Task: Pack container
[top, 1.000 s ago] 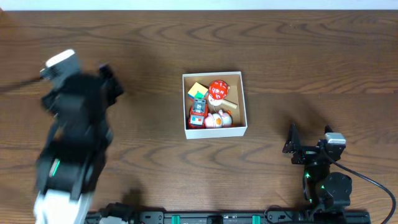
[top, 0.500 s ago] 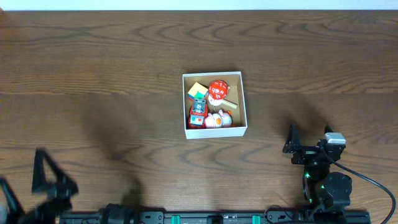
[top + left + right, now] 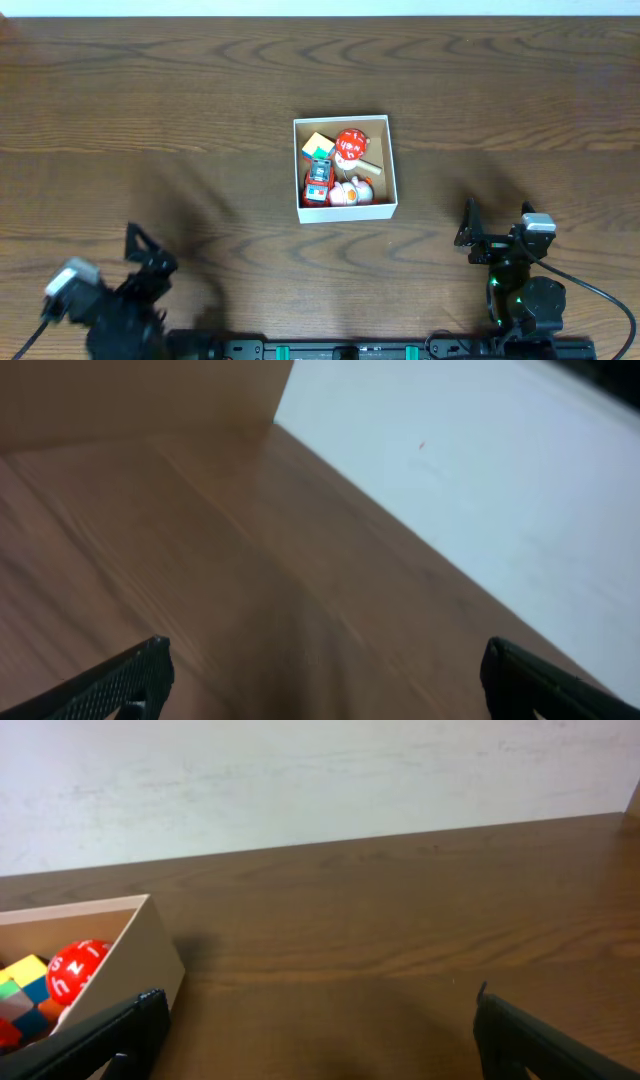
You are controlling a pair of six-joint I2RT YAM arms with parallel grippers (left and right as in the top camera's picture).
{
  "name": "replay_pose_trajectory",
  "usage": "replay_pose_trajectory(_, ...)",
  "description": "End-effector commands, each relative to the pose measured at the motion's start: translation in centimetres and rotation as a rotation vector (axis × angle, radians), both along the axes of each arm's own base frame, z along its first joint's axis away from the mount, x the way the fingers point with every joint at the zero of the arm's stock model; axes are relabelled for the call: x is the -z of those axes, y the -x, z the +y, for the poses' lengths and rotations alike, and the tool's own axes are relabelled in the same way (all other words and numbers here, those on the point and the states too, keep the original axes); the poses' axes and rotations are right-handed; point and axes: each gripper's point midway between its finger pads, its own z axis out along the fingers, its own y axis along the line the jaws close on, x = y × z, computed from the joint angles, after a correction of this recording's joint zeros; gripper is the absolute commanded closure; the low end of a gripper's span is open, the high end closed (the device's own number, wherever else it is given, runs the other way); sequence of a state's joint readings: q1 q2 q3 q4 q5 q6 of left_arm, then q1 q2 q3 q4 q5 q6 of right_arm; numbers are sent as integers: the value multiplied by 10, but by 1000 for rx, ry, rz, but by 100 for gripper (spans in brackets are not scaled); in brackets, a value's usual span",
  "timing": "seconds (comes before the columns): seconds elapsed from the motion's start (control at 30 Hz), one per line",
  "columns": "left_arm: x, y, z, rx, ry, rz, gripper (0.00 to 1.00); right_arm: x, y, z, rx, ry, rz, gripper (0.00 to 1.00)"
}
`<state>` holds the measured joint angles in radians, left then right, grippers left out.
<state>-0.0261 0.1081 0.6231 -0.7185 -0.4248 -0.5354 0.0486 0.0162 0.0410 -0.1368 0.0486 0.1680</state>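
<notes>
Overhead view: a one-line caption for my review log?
Toys lie in the container; left gripper and right gripper hang open near the table's front edge.

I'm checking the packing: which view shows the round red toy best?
Overhead: the round red toy sits unobstructed inside the white-walled cardboard box. Right wrist shows the toy partly behind the box wall; left wrist shows none of it.

A dark brown wooden table (image 3: 200, 80) with a marked grain is seen from above, filling nearly the whole view. A narrow strip of white wall (image 3: 320, 7) is shown along its far edge. In the left wrist view a tan panel (image 3: 130, 395) is set beside the white wall. Soft, diffuse shadows are cast on the wood.
</notes>
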Motion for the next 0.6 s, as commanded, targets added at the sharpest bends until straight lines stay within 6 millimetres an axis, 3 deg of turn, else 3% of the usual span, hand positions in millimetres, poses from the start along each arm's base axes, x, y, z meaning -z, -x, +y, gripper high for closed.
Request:
replay_pose_trajectory(0.0, 26, -15, -3, 9, 45, -2, 2, 0, 0, -3, 13, 0, -7, 1)
replay_pose_trajectory(0.23, 72, -31, -4, 14, 46, 20, 2, 0, 0, -3, 13, 1, -8, 1)
replay_pose_trajectory(0.57, 108, -38, -4, 34, -15, 89, 2, 0, 0, -3, 13, 0, -7, 1)
